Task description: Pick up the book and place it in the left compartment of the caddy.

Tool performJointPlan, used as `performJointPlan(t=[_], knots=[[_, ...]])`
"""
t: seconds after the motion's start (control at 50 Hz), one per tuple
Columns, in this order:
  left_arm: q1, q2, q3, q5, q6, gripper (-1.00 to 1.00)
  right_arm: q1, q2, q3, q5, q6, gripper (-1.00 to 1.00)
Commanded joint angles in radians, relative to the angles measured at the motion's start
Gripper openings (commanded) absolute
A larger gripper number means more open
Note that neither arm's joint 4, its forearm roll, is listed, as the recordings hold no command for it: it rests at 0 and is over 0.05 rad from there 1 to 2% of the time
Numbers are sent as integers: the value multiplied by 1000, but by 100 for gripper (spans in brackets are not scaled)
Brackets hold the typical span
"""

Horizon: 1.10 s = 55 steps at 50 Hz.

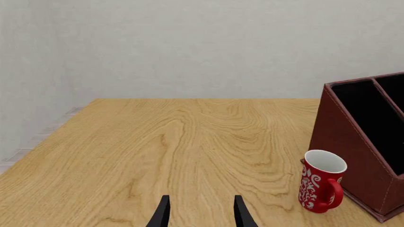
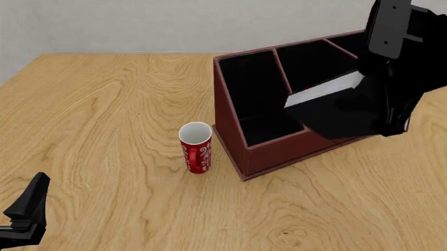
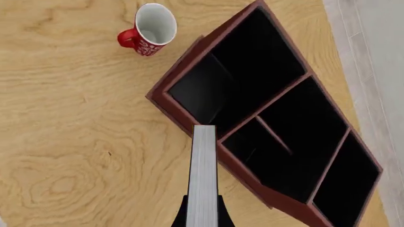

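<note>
The black book with a white page edge is clamped in my right gripper and held in the air. Its far end hangs over the front wall of the reddish-brown caddy, near the divider beside the left compartment. That long black-lined compartment holds nothing. The caddy also shows in the left wrist view. My left gripper is open and empty, low over the table at the near left, far from the caddy.
A red-and-white mug stands upright just left of the caddy's front corner; it also shows in the left wrist view and the right wrist view. A grey wall lies behind the wooden table.
</note>
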Motion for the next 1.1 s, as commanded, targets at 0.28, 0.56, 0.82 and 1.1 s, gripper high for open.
performJointPlan(t=[0.28,0.56,0.82,1.1], knots=[[0,0,0,0,0,100,161,95,-223,0,257,-100],[0,0,0,0,0,100,116,127,-246,0,247,-100],[0,0,0,0,0,100,60,165,-285,0,239,-100],[0,0,0,0,0,100,58,229,-331,0,261,-100]])
